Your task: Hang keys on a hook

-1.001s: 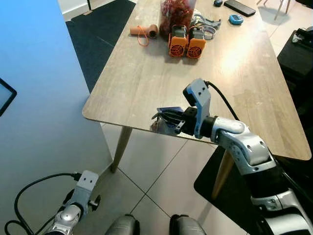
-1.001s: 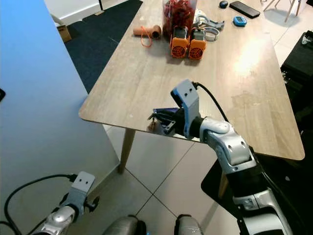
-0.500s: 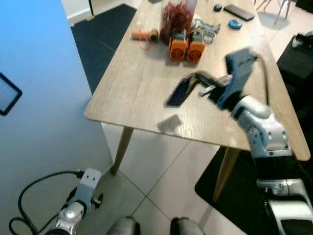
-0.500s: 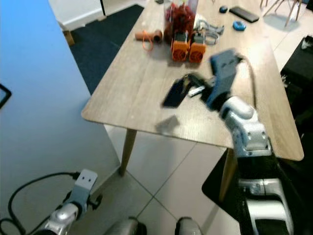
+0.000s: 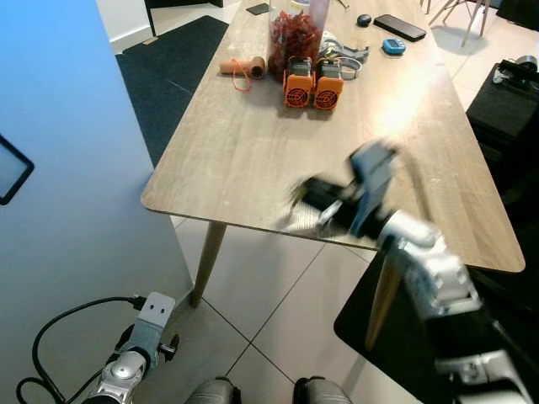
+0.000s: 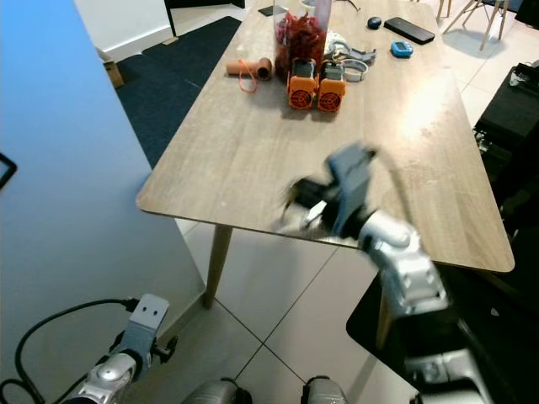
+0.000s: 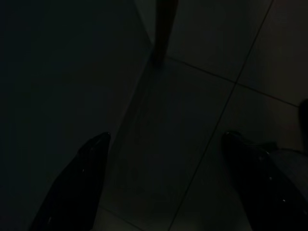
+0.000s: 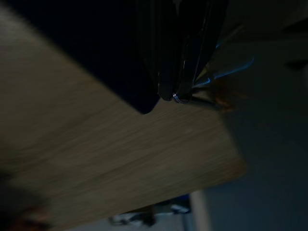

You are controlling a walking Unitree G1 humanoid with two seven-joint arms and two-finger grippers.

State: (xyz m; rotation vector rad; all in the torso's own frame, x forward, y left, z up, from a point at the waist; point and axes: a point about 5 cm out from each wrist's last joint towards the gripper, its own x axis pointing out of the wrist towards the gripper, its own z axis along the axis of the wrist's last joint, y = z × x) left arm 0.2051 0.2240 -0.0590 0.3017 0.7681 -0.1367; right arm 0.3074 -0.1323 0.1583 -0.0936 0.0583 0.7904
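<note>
**Keys in my right gripper, low over the near table edge**

Right gripper (image 5: 313,200) sits in the centre of the head views, smeared by motion, its two black fingers pressed together on the keys (image 8: 190,91). I hold them just above the near edge of the wooden table (image 5: 253,126), probably because they were lifted from there and must be carried clear before any hanging can begin. No hook can be made out in these frames, so I judge the task is at its carrying stage.

My left gripper (image 7: 168,183) hangs idle at the lower left of the head views, over the tiled floor (image 5: 269,295), with its fingers spread wide apart.

At the top of the head views, the far end of the table carries two orange devices (image 5: 312,82), a jar of red contents (image 5: 290,38), a black phone (image 5: 401,27) and other small items, all well apart from my gripper. A blue wall (image 5: 59,168) fills the left side.

The right wrist view gives what the blurred head views cannot: small blue and orange bits (dim and blurred) at the fingertips, with wood grain close beneath. The left wrist view is very dark, showing floor tiles and a table leg (image 7: 165,29).
</note>
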